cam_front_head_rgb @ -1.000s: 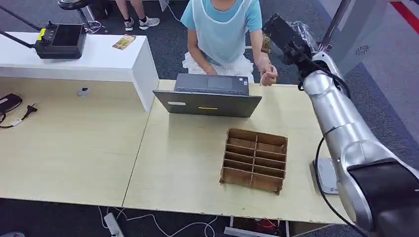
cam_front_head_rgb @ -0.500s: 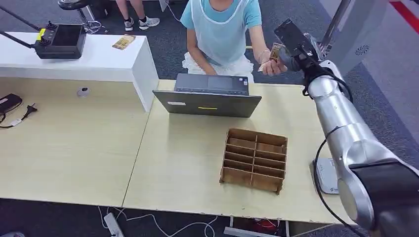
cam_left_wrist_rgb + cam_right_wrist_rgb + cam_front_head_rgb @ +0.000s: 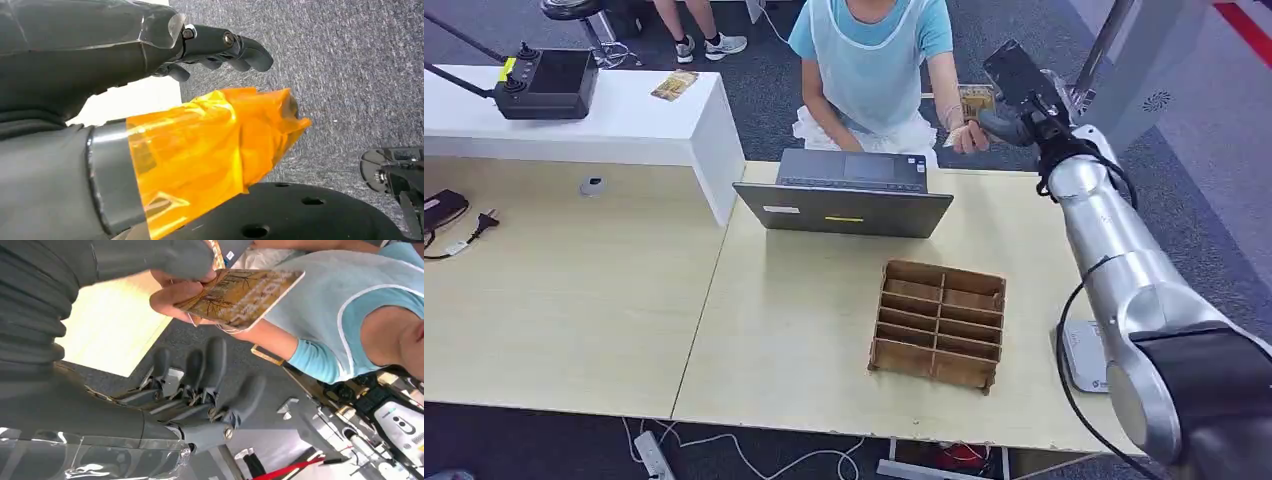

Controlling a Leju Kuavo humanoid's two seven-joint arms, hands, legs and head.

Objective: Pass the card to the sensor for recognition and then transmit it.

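Card (image 3: pixel 245 295) now lifted higher vs 0.5 s ago; one card, pinched by person's hand (image 3: pixel 180 292), right hand (image 3: pixel 200 385) just beside, fingers apart, empty. Left hand (image 3: pixel 220 47) loosely curled, empty.

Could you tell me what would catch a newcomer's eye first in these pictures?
First, the handover at the far right of the desk: a person's hand holds a golden-brown card up to the robot's right hand, whose fingers are spread beside it. Next, the wooden slotted rack in the middle of the desk, in front of the grey laptop.
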